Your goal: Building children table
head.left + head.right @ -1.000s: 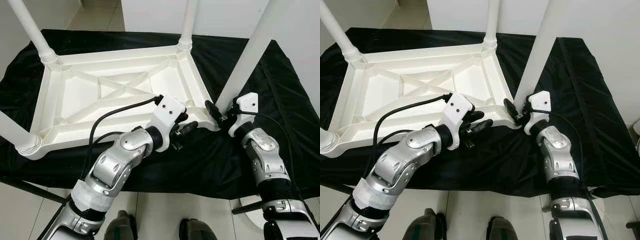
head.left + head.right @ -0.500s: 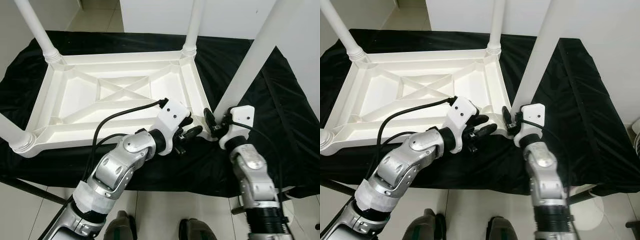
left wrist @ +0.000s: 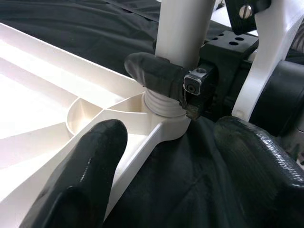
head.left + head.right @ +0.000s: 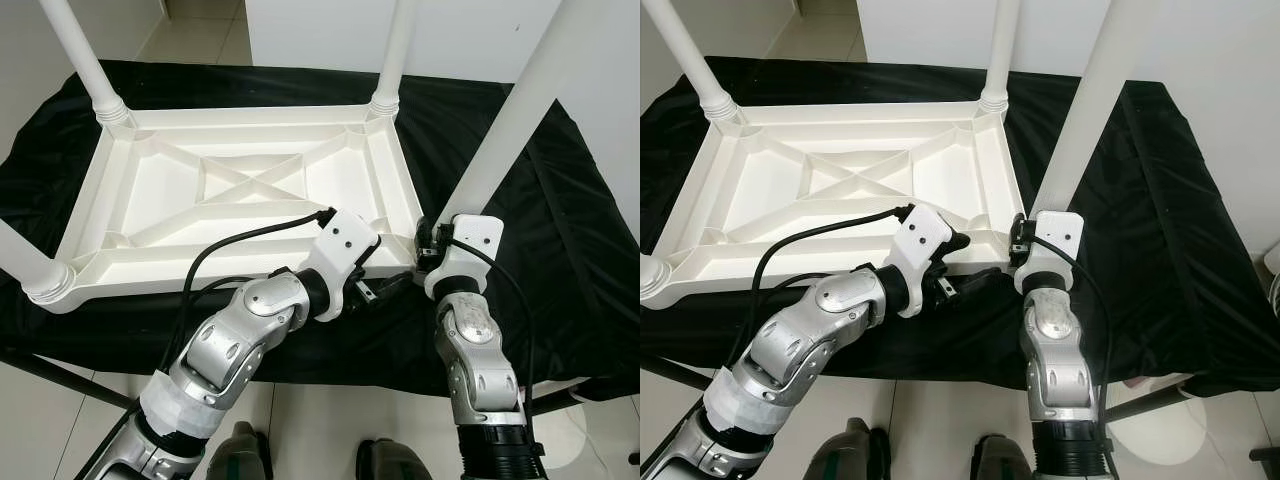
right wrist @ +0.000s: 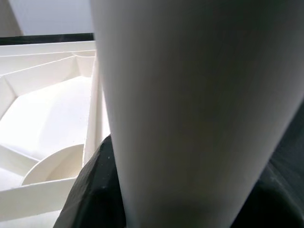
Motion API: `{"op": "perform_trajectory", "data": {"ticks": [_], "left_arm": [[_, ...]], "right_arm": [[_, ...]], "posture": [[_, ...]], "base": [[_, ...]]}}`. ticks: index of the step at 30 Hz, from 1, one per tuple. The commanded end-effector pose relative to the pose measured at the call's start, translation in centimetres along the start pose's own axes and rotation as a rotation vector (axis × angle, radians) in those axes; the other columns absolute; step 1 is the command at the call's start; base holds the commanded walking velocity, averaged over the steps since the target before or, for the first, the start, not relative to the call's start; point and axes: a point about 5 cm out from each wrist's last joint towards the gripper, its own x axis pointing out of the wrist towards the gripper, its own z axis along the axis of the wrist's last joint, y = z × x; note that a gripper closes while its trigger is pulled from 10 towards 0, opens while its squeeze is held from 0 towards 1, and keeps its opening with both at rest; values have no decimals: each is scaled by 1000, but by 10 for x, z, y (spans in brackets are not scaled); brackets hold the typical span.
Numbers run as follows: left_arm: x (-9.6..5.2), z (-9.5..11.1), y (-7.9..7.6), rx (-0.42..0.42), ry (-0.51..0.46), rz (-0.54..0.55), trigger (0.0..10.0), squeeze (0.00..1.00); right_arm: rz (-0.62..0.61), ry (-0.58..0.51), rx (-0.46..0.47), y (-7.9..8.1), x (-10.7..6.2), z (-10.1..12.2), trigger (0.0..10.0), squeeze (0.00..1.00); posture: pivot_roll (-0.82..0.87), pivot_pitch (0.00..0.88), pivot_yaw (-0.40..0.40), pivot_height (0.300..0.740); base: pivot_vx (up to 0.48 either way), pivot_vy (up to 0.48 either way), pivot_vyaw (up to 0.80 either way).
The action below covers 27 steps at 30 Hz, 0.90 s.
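Observation:
A white plastic children's table point(image 4: 230, 262) lies upside down on a black cloth, its legs pointing up. My right gripper point(image 4: 427, 243) is shut on the near-right leg point(image 4: 500, 140), just above the ribbed base where it meets the frame corner. One of its fingers point(image 3: 156, 73) wraps the leg point(image 3: 183, 28). The same leg point(image 5: 190, 95) looms close in the right wrist view. My left gripper point(image 4: 378, 287) is open at that same corner. Its fingers point(image 3: 95, 166) stand wide apart, one over the frame rail and one over the cloth.
Three other white legs stand at the far left point(image 4: 85, 60), far right point(image 4: 395, 50) and near left point(image 4: 25, 265) corners. The black cloth point(image 4: 560, 250) covers the support table and drops off at its front edge. Pale floor and my feet point(image 4: 240, 450) lie below.
My right gripper has drawn in against the base of the near-right leg and closed round it, its forearm swinging inward. The left gripper has sunk slightly toward the corner. The table frame turned a little.

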Motion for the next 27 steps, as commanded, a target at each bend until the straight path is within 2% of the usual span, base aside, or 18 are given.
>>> {"op": "perform_trajectory", "data": {"ticks": [1,10,11,12,13,18,21,22,25,27], "left_arm": [[0,-2,-5,23,21,-76,10000,0],[-2,-2,-5,25,25,-78,10000,0],[-2,-2,-6,27,27,-78,10000,0],[-2,-2,-5,28,28,-78,10000,0],[-2,-2,-5,28,28,-77,10000,0],[-3,-2,-5,28,28,-75,10000,0],[-4,-1,-4,32,29,-73,10000,0],[-4,-1,-4,34,30,-74,10000,0],[-5,-1,-3,36,31,-76,10000,0],[-6,-1,-4,42,36,-85,10000,0]], "right_arm": [[-77,49,-29,-9,-2,-8,10000,0],[-45,48,-18,-3,-2,-5,10000,0],[-40,43,-24,-4,-2,-4,10000,435],[-40,37,-26,-5,-2,-3,10000,827],[-34,30,-19,-6,-2,-3,10000,1000],[-11,15,-10,-8,-2,0,10000,1000],[84,-11,5,-9,-1,4,10000,1000],[154,-15,7,-8,-2,6,10000,24],[211,-27,9,-9,-3,8,10000,0],[293,-37,-15,-14,-3,8,10000,0]], "posture": [[-67,74,3,740],[-68,79,4,740],[-68,81,6,740],[-68,82,6,740],[-68,82,6,740],[-68,82,6,740],[-72,90,9,740],[-73,91,11,740],[-73,91,11,740],[-78,90,12,740]], "base": [[0,0,0],[0,0,0],[0,0,0],[0,0,0],[0,0,0],[0,0,0],[0,0,0],[0,0,0],[0,0,0],[0,0,0]]}}
